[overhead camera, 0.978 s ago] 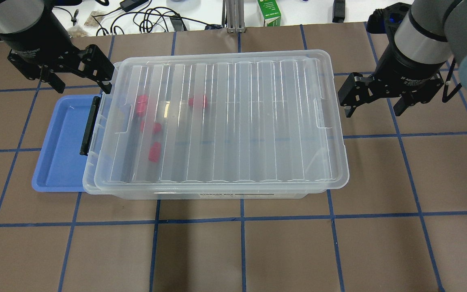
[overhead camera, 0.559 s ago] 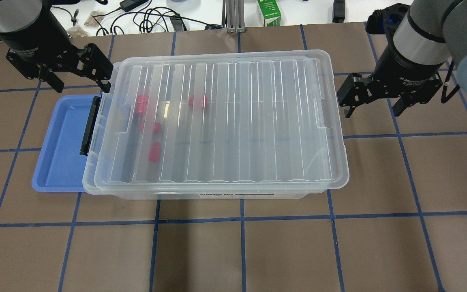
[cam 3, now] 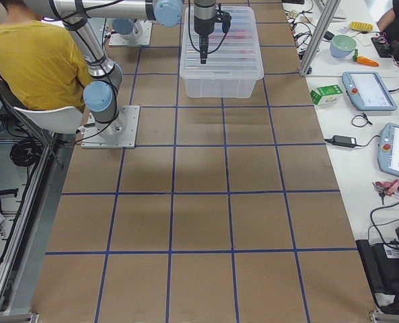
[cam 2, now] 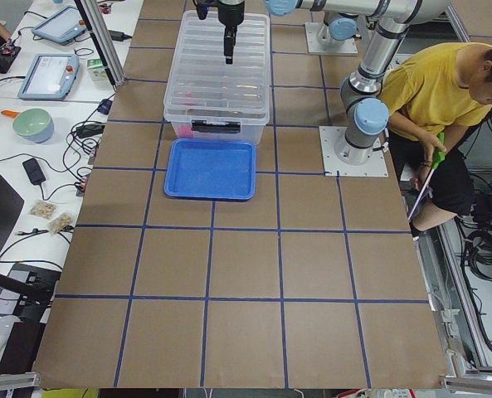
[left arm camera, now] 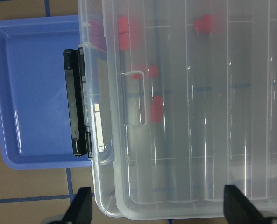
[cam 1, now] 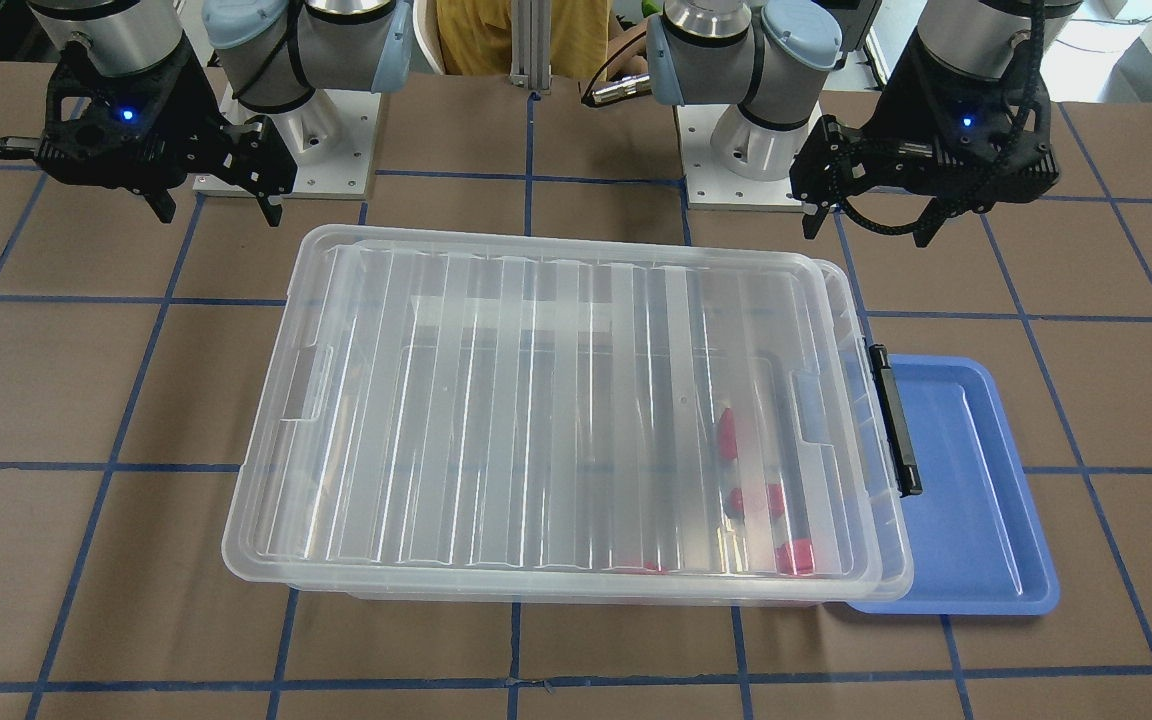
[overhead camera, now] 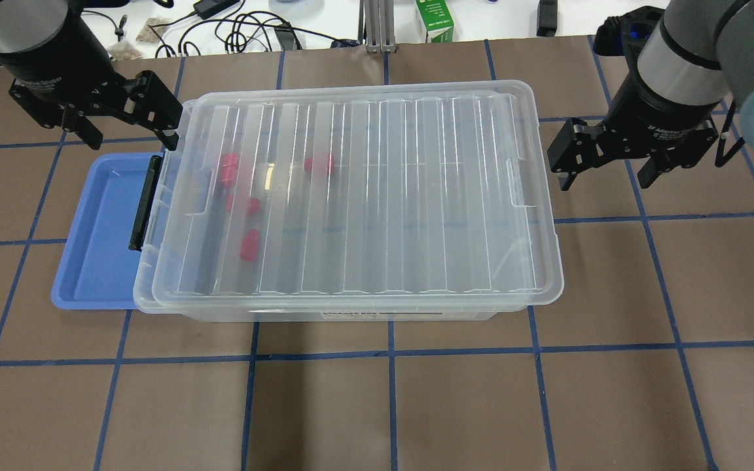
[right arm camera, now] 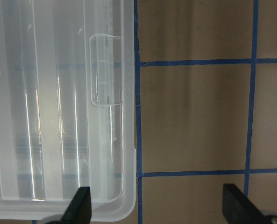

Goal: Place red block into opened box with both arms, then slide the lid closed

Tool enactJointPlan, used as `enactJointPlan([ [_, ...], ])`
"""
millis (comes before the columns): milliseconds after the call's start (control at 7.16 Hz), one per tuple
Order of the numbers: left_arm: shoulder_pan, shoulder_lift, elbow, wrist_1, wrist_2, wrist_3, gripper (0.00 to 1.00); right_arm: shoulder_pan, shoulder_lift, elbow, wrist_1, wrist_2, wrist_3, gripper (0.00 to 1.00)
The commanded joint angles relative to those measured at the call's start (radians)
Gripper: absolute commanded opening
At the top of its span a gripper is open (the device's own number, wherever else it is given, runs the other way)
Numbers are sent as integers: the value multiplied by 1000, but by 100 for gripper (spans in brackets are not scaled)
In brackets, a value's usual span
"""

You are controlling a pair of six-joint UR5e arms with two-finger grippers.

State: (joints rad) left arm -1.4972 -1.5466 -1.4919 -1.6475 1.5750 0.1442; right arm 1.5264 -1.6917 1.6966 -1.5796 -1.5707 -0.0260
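The clear box (overhead camera: 351,315) sits mid-table with the ribbed lid (overhead camera: 383,196) lying on top, shifted slightly toward the robot's right, so a narrow strip shows at the end with the black clasp (overhead camera: 143,203). Several red blocks (overhead camera: 250,244) lie inside near that end and show through the lid, also in the front view (cam 1: 794,555). My left gripper (overhead camera: 129,134) hovers open and empty over the box's far left corner. My right gripper (overhead camera: 605,178) hangs open and empty just off the box's right end. The left wrist view looks down on the clasp (left arm camera: 75,102).
A shallow blue tray (overhead camera: 92,229) lies partly under the box's left end. Cables (overhead camera: 246,29) and a green carton (overhead camera: 434,19) sit beyond the table's far edge. A person in a yellow shirt (cam 2: 428,91) sits behind the robot bases.
Both grippers have shifted only a little. The box, lid and red blocks have not moved.
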Motion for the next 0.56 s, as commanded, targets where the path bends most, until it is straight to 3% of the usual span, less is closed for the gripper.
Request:
enactJointPlan([
  [0, 0, 0, -1, 0, -1, 0, 100, 0, 0, 2, -5, 0, 1, 100],
  [419, 0, 0, -1, 1, -3, 0, 100, 0, -9, 3, -6, 0, 0, 100],
])
